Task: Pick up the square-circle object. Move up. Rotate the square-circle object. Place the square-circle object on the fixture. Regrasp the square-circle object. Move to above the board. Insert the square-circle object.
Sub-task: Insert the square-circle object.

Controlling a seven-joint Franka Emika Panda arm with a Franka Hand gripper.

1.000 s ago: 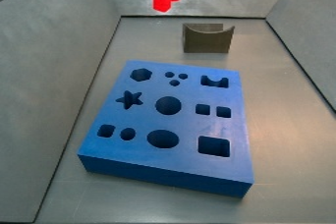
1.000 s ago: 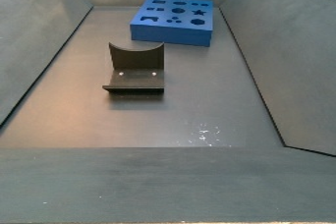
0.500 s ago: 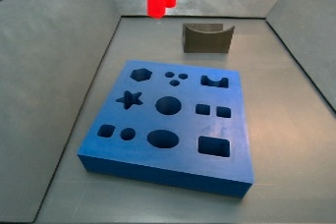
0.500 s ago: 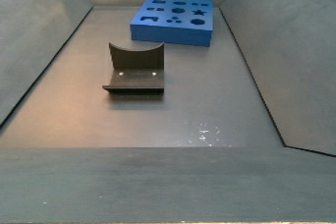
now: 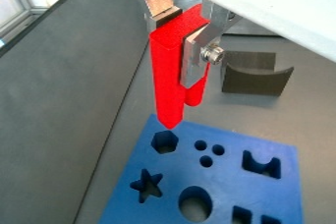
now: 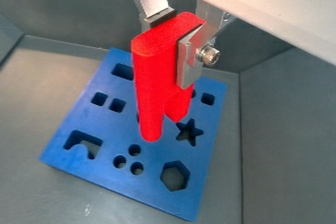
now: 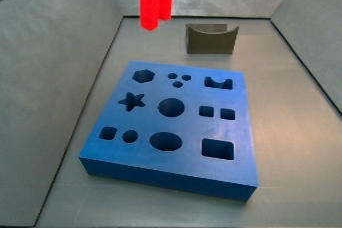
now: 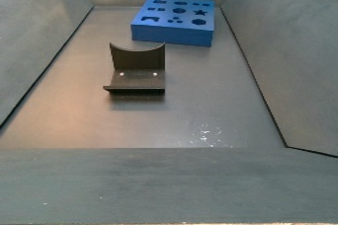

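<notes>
The square-circle object (image 5: 174, 76) hangs upright, clamped in the gripper (image 5: 180, 33) above the board (image 5: 262, 195), apart from the fixture (image 7: 210, 38).

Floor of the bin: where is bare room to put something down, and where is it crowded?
Bare floor lies between the fixture and the near wall, and a narrower strip between the fixture and the board. It is crowded over the board, where the gripper holds the square-circle object upright above the cut-outs.
</notes>
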